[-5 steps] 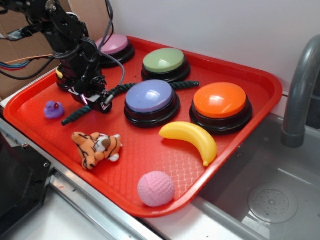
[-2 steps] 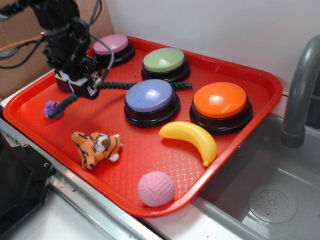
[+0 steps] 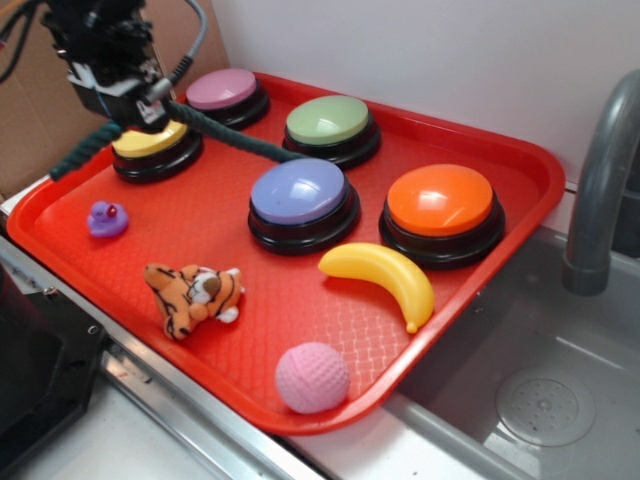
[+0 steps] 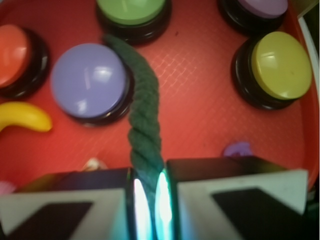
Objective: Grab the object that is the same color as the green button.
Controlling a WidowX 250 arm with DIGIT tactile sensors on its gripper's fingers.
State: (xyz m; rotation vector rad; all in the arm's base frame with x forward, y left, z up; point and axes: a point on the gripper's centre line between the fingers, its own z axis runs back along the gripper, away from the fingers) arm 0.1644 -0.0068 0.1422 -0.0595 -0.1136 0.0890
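My gripper [image 3: 125, 108] hangs above the tray's back left corner, shut on the dark green twisted rope [image 3: 215, 132]. The rope is lifted off the tray; one end droops left past the tray edge, the other slants down toward the green button [image 3: 328, 121]. In the wrist view the rope [image 4: 142, 105] runs from between my closed jaws [image 4: 148, 200] up toward the green button [image 4: 131, 11], passing beside the purple-blue button [image 4: 86, 78].
On the red tray [image 3: 480, 150] stand the yellow button [image 3: 152, 145], pink button [image 3: 222, 90], purple-blue button [image 3: 300, 193] and orange button [image 3: 440, 203]. A banana [image 3: 385, 280], pink ball [image 3: 312, 377], toy tiger [image 3: 193, 295] and purple duck [image 3: 106, 217] lie nearer. A sink and faucet [image 3: 600, 190] are right.
My gripper has risen and moved back-left with the rope in it. The rope has come up off the tray, uncovering the yellow button and the duck.
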